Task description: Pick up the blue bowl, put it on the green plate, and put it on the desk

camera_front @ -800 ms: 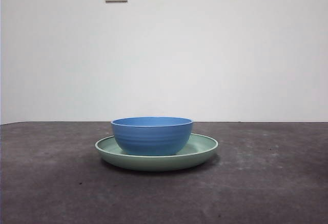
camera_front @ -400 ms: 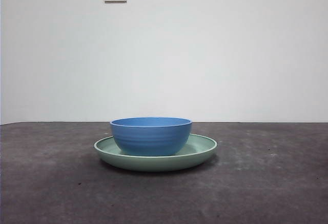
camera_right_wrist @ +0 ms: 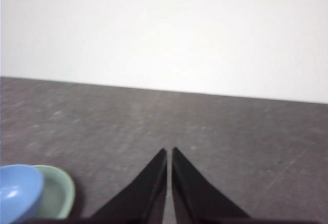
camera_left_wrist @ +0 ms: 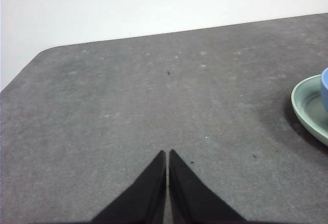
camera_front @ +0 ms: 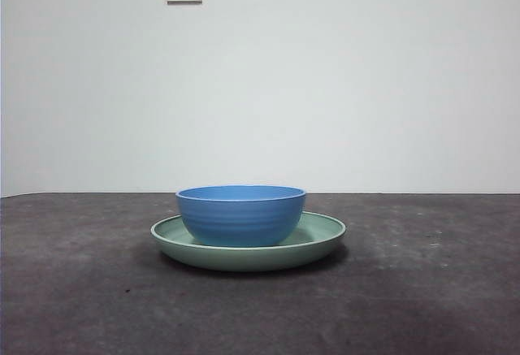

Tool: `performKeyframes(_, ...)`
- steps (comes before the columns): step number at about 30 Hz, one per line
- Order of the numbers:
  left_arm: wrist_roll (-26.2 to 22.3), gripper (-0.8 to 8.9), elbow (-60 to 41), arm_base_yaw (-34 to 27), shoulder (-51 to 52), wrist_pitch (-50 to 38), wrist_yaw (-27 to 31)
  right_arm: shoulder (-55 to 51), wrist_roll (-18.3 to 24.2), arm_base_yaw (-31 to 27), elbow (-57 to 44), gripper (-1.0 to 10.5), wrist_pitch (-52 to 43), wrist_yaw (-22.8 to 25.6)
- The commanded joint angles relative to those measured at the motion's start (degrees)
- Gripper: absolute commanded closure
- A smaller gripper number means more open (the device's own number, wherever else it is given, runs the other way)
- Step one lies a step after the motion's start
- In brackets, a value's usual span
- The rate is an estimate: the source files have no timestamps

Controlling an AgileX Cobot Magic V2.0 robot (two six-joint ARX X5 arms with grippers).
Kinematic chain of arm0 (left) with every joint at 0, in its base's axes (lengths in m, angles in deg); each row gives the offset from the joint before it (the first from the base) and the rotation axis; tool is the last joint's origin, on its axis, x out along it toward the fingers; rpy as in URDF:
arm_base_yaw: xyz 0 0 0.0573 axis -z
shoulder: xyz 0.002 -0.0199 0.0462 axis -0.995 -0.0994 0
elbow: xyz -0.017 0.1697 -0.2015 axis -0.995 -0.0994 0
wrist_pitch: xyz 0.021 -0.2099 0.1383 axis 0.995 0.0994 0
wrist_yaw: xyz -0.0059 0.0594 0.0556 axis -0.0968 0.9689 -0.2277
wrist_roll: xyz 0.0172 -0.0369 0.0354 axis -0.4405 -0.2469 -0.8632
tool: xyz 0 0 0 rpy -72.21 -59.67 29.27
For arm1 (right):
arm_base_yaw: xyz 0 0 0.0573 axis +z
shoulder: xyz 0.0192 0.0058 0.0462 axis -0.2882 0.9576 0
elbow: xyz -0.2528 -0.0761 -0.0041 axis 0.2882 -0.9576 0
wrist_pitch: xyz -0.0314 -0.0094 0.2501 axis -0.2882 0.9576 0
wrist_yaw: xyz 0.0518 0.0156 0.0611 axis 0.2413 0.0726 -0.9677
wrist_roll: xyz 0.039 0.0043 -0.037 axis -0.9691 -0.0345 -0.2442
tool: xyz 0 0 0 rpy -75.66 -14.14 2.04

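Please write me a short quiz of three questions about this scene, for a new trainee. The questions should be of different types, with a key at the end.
1. True or false: the blue bowl stands inside the green plate.
2. What does the left tool hold? A) the bowl B) the plate C) nothing
3. Fill in: the plate rests on the ____.

Key:
1. True; the bowl sits upright on the plate.
2. C; both the left tool and the right tool are shut, empty, and apart from the dishes.
3. desk
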Motion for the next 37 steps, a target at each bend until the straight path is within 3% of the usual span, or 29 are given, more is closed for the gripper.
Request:
performKeyframes(1,-0.83,8.05,-1.18,-0.15,0.07,0.46,0.09,-5.20,0.85,-0.81,-6.84,9.3,-6.38,0.72)
performKeyframes(9,-0.83,8.05,-1.18,-0.15,0.07,0.46,0.07,-16.61,0.61,-0.72,-21.18,9.3,-11.06,2.89)
performKeyframes(16,-0.83,8.05,-1.18,-0.15,0.07,0.46,0.09,-18.82,-0.77,-0.72,-27.71,9.4,-11.19,2.86)
performKeyframes(24,-0.83,8.05,-1.18,-0.15,0.07,0.46,0.07,-18.82,-0.52,-0.72,-30.36,9.3,-5.68,2.91)
performKeyframes(37,-0.83,8.05,-1.18,-0.15,0.07,0.46,0.07,-18.82,-2.38,-0.74,-30.29,9.3,-6.49,2.64)
